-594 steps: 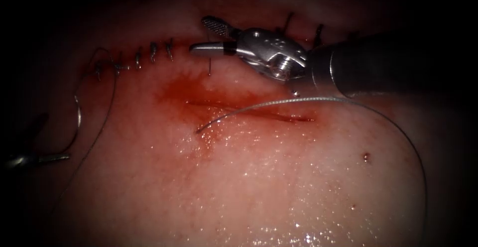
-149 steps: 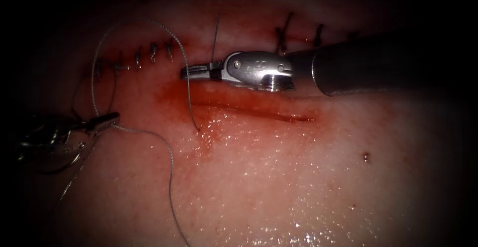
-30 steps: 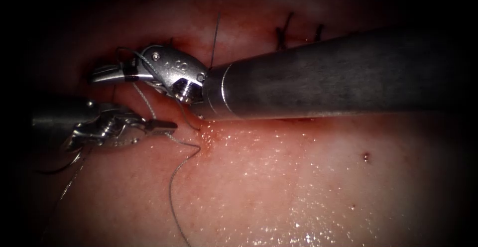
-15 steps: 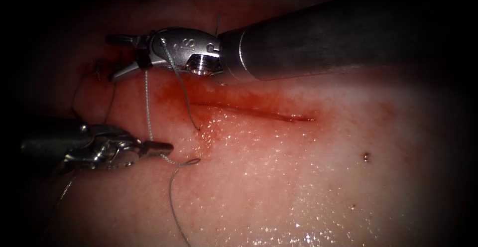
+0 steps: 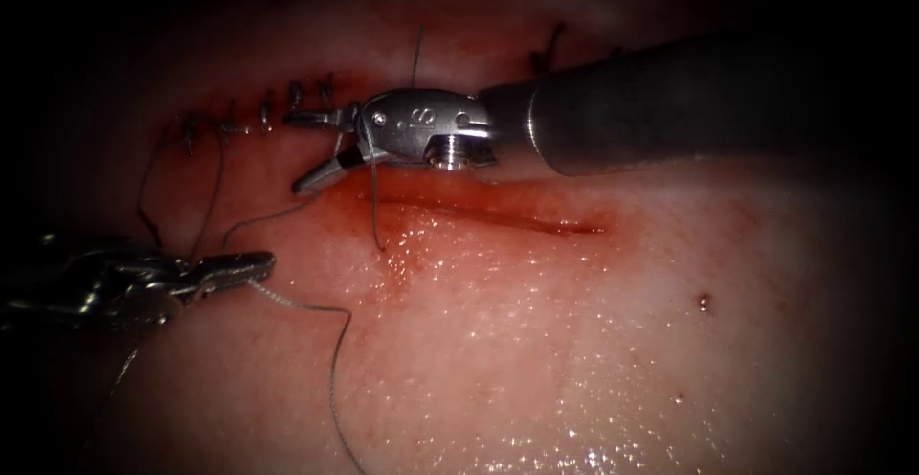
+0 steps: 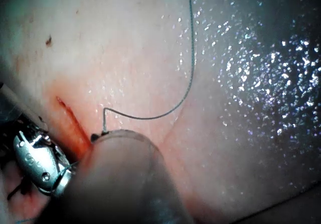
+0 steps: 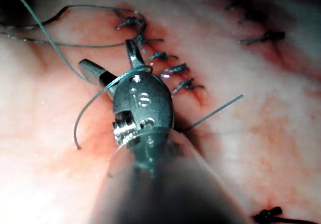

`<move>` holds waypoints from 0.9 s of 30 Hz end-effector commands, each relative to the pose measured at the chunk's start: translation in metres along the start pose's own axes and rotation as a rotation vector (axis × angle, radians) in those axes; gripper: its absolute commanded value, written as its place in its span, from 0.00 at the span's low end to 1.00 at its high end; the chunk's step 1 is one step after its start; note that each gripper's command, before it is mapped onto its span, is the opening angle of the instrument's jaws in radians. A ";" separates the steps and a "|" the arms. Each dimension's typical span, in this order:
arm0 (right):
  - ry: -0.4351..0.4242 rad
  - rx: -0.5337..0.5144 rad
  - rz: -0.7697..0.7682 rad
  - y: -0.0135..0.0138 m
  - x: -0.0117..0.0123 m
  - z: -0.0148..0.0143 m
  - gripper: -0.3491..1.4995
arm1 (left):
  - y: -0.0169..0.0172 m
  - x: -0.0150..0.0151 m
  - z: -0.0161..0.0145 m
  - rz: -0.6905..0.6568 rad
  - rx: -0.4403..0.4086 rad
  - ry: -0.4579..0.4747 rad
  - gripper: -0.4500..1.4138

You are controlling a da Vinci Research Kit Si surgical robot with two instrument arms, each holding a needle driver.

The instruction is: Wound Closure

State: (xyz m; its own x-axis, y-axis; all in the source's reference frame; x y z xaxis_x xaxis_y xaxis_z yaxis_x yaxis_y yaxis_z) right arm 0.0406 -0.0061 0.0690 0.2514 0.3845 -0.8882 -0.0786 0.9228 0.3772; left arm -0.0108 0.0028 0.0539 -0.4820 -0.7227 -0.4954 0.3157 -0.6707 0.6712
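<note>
**Thread wrapped over the right tool as the tools draw apart**

Compared with half a second ago, the right tool (image 5: 311, 147) is seen drawn back toward the right, so that its tip now lies just above the left end of the open cut (image 5: 483, 214); its jaws are spread and nothing is gripped between them. The thread (image 5: 373, 209) is draped over the tool behind the jaws, a turn confirmed in the right wrist view (image 7: 103, 92), and runs down to its entry point in the tissue (image 5: 574, 360) just below the cut. The left tool (image 5: 251, 264) is found shifted left and a little up, with its jaws clenched on the thread; from there a free length trails downward. A loop for a knot is judged to be in the making, not yet tightened.

The needle cannot be made out, so its place is not stated. A row of finished stitches (image 5: 278, 108) is seen above and left of the cut, beside red fluid (image 5: 421, 202).

Small stamped marks are visible on the right tool's body, but they cannot be read with certainty.
</note>
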 end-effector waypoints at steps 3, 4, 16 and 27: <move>-0.010 0.040 0.020 -0.0011 -0.0018 0.0009 0.81 | -0.0002 -0.0001 0.0000 -0.016 0.061 0.034 0.00; -0.014 0.056 0.028 -0.0014 -0.0019 0.0010 0.81 | -0.0005 -0.0003 -0.0001 -0.019 0.076 0.058 0.00; -0.005 0.212 0.071 -0.0039 -0.0027 0.0019 0.70 | -0.0023 -0.0027 0.0000 -0.194 0.183 0.436 0.00; 0.087 0.331 0.161 -0.0046 -0.0029 0.0012 0.60 | -0.0028 -0.0060 0.0004 -0.364 0.267 0.550 0.00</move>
State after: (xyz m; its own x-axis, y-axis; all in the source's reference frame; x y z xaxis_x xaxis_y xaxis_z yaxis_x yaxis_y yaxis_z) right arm 0.0407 -0.0110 0.0697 0.1726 0.5401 -0.8237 0.2138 0.7958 0.5666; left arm -0.0084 0.0099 0.0548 -0.0094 -0.4847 -0.8746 -0.0486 -0.8734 0.4845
